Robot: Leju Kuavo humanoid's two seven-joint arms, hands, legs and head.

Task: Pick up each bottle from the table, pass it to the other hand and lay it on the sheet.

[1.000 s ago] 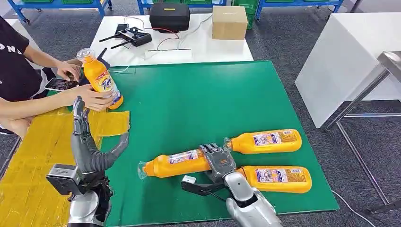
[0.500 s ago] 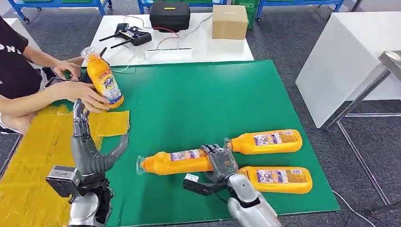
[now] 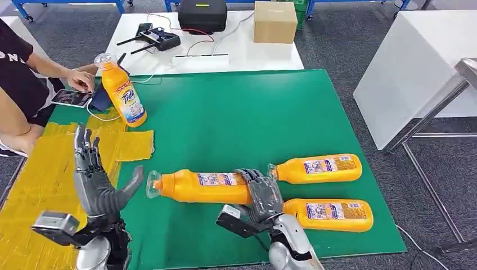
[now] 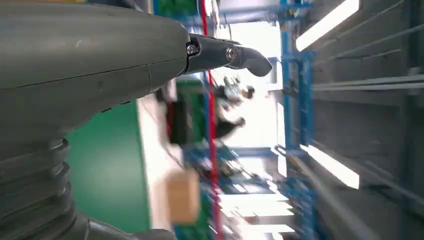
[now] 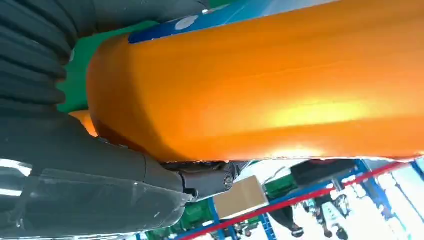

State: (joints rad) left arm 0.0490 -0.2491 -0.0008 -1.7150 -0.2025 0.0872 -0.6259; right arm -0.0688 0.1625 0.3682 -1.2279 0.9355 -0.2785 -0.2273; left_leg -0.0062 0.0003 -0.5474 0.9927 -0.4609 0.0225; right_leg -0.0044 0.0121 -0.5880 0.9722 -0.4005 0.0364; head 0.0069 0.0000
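My right hand (image 3: 263,194) grips the base end of an orange bottle (image 3: 201,186) held level over the green mat (image 3: 225,118), cap pointing left; the right wrist view shows the orange bottle (image 5: 260,85) wrapped by my fingers (image 5: 165,177). My left hand (image 3: 95,180) is raised and open over the edge of the yellow sheet (image 3: 39,185), a short way left of the cap. Two more orange bottles lie on the mat at the right, one (image 3: 318,168) farther, one (image 3: 329,214) nearer. A fourth bottle (image 3: 122,93) stands upright at the mat's far left.
A person's hand (image 3: 81,81) rests on a phone (image 3: 70,98) beside the standing bottle. Behind the mat a white table (image 3: 236,48) carries a black case (image 3: 202,14), a cardboard box (image 3: 274,21) and remote controls (image 3: 154,39). A white counter (image 3: 416,62) stands right.
My right hand has carried the bottle up and a little left, toward my left hand. The person has let go of the upright bottle. My left hand has lowered slightly.
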